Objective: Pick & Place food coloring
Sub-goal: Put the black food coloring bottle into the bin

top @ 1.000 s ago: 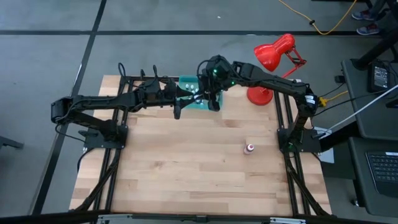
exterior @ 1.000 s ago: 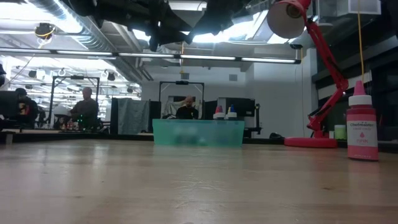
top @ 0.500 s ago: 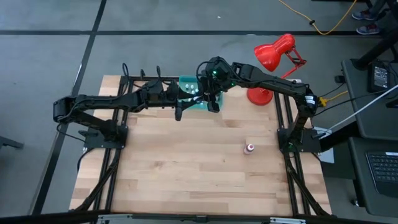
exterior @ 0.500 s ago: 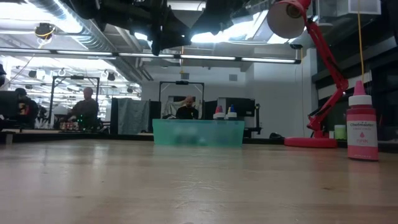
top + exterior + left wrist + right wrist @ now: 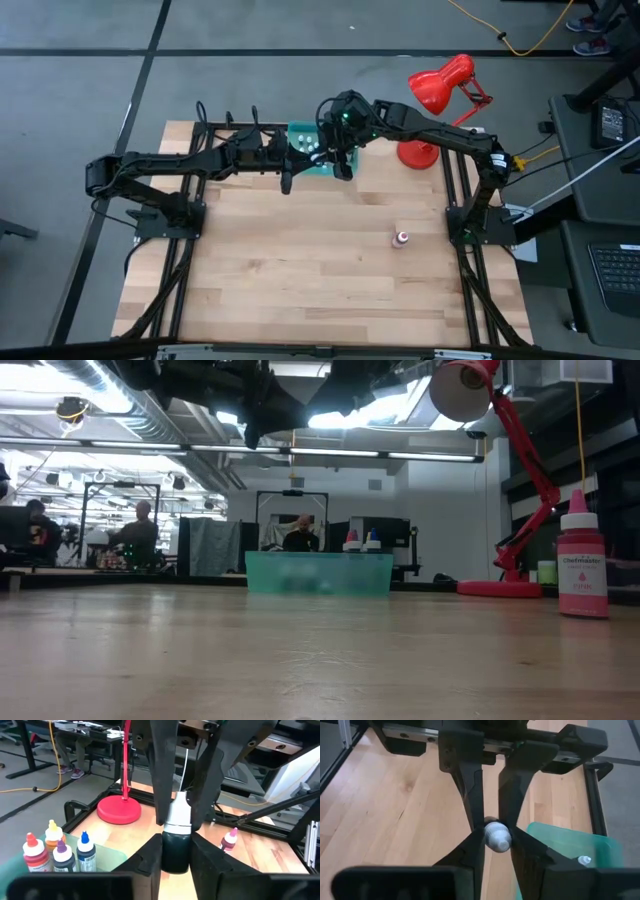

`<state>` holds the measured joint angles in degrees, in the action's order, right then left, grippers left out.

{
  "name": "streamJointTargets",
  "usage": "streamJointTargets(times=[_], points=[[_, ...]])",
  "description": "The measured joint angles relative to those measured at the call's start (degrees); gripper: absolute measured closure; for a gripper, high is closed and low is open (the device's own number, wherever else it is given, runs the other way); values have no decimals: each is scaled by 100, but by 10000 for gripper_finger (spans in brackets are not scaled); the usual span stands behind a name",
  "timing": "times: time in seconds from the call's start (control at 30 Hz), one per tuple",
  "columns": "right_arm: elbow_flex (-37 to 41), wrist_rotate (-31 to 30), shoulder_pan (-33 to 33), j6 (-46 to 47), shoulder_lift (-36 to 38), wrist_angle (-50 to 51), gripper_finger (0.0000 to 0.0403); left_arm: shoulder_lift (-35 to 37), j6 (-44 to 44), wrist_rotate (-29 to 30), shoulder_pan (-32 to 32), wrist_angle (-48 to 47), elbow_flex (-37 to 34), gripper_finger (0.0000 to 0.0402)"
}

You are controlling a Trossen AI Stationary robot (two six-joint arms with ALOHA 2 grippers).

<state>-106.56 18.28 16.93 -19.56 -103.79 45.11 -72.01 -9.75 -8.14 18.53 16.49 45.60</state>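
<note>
A small food coloring bottle point(image 5: 176, 851), dark-bodied with a white cap, hangs upright above the table between my two grippers, beside the teal bin point(image 5: 310, 160). My left gripper point(image 5: 176, 845) is shut on its body, and my right gripper point(image 5: 496, 842) is shut on its cap. Several more food coloring bottles point(image 5: 60, 852) stand upright in the bin. One pink bottle point(image 5: 401, 238) stands alone on the table's right part. My left gripper pinches the bottle's dark body point(image 5: 176, 862) between its two fingers, which come in nearly level from the table's left. The bottle stands upright, cap up, lifted clear of the table. My right gripper pinches the white cap point(image 5: 497, 836) between its two fingers point(image 5: 165, 795), slanting down from the table's right.
A red desk lamp point(image 5: 440, 85) stands at the far right, its round base point(image 5: 118, 810) on the table just beyond the bin. The near part of the table point(image 5: 300, 280) is bare wood. People sit at desks in the room behind.
</note>
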Motion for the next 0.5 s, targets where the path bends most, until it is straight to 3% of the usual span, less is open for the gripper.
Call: streamJointTargets(times=[0.4,0.5], points=[[-220,-23,7,-30,2,-27,291,0,-60,85,0,82,11,334],[-509,-289,9,-70,2,121,291,45,-58,216,1,293,11,334]])
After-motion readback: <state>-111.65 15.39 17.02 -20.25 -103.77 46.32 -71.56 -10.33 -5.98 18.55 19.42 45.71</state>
